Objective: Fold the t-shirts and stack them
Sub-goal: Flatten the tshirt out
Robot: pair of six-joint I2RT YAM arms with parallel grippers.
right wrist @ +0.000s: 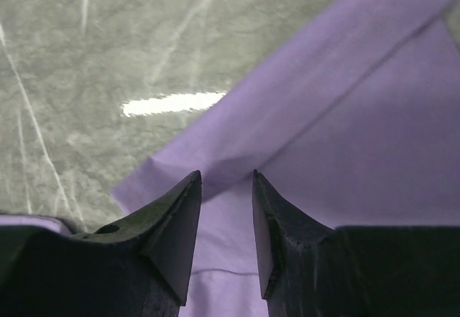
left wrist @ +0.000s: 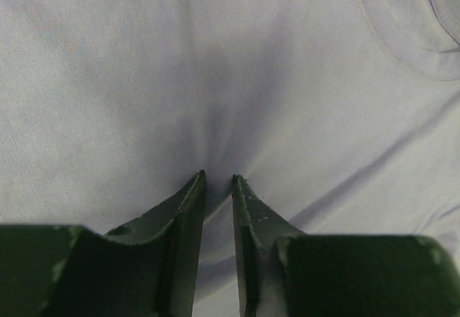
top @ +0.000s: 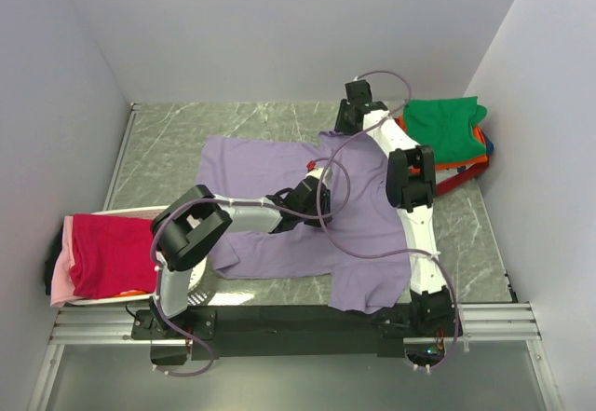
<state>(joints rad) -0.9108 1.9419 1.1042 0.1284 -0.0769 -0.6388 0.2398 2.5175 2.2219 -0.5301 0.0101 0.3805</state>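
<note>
Lavender t-shirt (top: 279,206) lies flat, long axis left-right; left fingers (left wrist: 218,182) pinch its middle, right fingers (right wrist: 226,179) narrowly parted straddle the far-edge fold.

setting: robot lab test cell | cues: plain white walls (top: 279,29), marble-look table (top: 186,141), aluminium rail (top: 298,322)
</note>
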